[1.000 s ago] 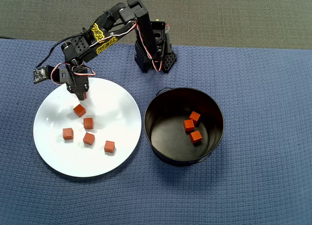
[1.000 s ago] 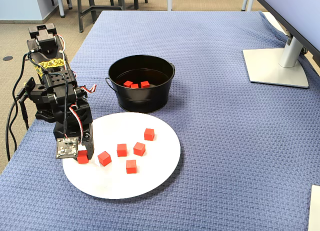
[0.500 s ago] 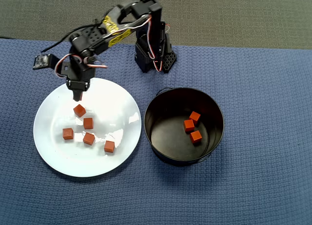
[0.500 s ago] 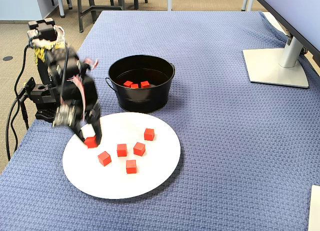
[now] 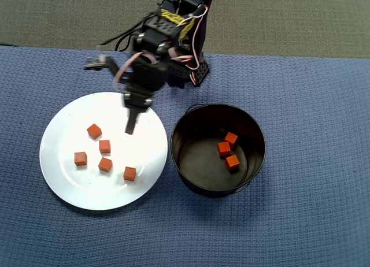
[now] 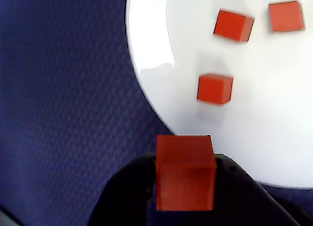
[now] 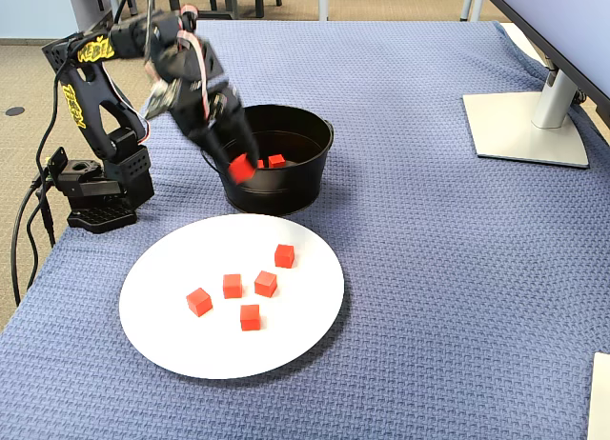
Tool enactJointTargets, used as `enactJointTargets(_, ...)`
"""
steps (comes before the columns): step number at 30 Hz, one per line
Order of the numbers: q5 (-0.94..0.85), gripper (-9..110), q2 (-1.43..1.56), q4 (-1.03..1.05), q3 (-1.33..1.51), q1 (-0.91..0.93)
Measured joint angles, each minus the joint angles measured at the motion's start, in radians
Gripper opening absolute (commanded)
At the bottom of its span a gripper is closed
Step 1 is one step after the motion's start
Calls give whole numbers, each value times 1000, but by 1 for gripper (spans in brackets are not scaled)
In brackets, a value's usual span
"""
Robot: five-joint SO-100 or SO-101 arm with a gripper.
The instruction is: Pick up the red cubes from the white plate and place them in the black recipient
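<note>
My gripper [image 7: 238,166] is shut on one red cube [image 7: 240,168] and hangs in the air in front of the black recipient [image 7: 286,194], above the plate's right part. In the wrist view the held cube [image 6: 186,178] fills the gap between the black fingers of the gripper [image 6: 186,173]. From overhead the gripper [image 5: 130,127] hovers over the right part of the white plate [image 5: 66,186], left of the black recipient [image 5: 199,128]. Several red cubes [image 5: 104,146] lie on the plate. Three more cubes [image 5: 225,148] rest inside the recipient.
The arm's base [image 5: 186,69] stands behind the gap between plate and recipient. A blue woven cloth [image 7: 429,297] covers the table. A monitor foot [image 7: 524,126] sits far right in the fixed view. The table's edge runs behind the base.
The gripper closed on a cube at the plate's left part, lifted it, and swung right across the plate toward the black recipient. The other cubes stayed put.
</note>
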Motion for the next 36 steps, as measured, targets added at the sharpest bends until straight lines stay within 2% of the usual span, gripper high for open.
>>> enactJointTargets(4,67,0,104,77,0,-155)
enactJointTargets(7,92,18,186,141,3,-252)
enactJointTargets(11,74,28,287,183,67,-367)
enactJointTargets(16,57,28,295,89,160,-333)
enactJointTargets(20,3,29,247,31,176,-215)
enactJointTargets(23,-91,26,189,41,176,-127)
enactJointTargets(28,-348,26,104,84,176,23)
enactJointTargets(36,-831,27,-18,-67,219,293)
